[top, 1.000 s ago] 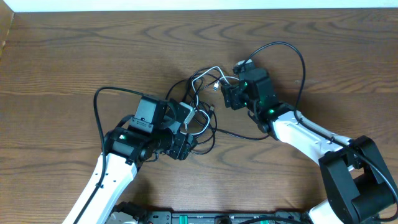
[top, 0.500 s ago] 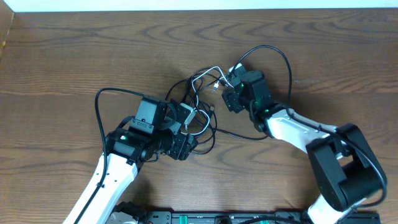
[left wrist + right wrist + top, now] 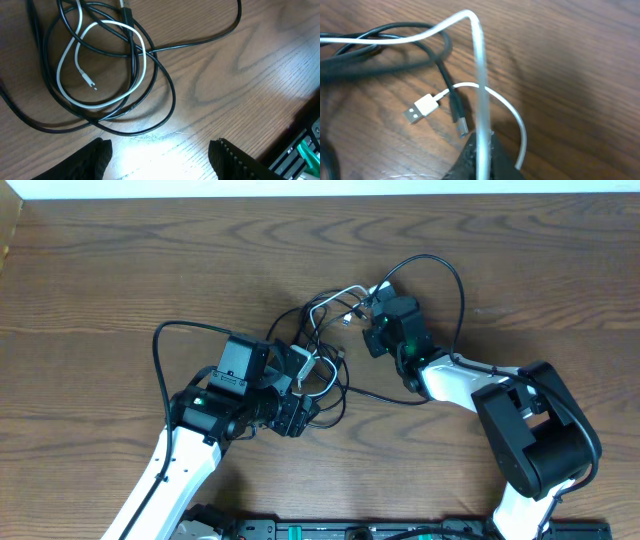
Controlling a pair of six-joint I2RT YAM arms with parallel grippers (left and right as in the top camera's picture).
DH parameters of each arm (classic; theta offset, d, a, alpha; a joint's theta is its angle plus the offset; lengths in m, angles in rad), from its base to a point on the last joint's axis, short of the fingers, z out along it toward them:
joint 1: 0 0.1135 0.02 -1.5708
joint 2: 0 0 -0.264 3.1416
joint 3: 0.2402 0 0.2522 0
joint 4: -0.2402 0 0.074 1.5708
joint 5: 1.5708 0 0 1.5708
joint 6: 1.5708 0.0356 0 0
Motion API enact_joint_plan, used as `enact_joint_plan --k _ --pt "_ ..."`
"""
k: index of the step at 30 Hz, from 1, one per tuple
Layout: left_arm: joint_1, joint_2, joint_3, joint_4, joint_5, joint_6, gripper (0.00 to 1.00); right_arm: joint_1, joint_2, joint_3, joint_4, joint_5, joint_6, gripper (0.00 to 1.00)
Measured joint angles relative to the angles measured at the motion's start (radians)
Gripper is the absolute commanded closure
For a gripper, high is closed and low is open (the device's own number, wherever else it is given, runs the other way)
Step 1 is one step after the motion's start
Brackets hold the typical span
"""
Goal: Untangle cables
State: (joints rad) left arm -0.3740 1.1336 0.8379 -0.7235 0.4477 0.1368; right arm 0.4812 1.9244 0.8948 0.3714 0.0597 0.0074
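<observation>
The cables (image 3: pixel 322 350) lie tangled mid-table: several black strands and one light grey cable (image 3: pixel 335 296) arching above them. My right gripper (image 3: pixel 371 321) sits at the tangle's right edge. In the right wrist view the right gripper (image 3: pixel 482 146) is shut on the light grey cable (image 3: pixel 481 85), which rises from the fingertips and bends left over black strands (image 3: pixel 380 55). A white USB plug (image 3: pixel 421 110) and a black plug (image 3: pixel 460 123) lie on the wood beside it. My left gripper (image 3: pixel 160 160) stands open above bare wood, just short of a white loop (image 3: pixel 67 60) and black loops (image 3: pixel 167 95).
Each arm's own thick black wire loops out over the table, one (image 3: pixel 455 280) right of the tangle and one (image 3: pixel 158 345) on the left. The table's far edge (image 3: pixel 320 196) runs along the top. A black rail (image 3: pixel 350 530) lies at the near edge.
My right gripper has moved slightly left into the tangle and shut on the light grey cable. The left arm and its open gripper have not moved.
</observation>
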Motion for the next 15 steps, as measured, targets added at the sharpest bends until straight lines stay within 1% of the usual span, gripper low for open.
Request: enact_joint_plan --k 4,8,10,15 --pt "0.000 0.000 0.000 0.001 0.000 0.000 0.32 0.000 -0.011 0.000 -0.019 0.006 0.035 0.99" --pt "0.000 0.000 0.000 0.002 0.000 0.000 0.32 0.000 -0.098 -0.005 -0.045 0.009 0.062 0.99" --pt "0.000 0.000 0.000 0.002 0.000 0.000 0.32 0.000 -0.190 -0.006 -0.045 0.009 0.071 0.99" --pt "0.000 0.000 0.000 0.003 0.000 0.000 0.32 0.000 -0.486 -0.006 -0.027 0.013 0.081 0.99"
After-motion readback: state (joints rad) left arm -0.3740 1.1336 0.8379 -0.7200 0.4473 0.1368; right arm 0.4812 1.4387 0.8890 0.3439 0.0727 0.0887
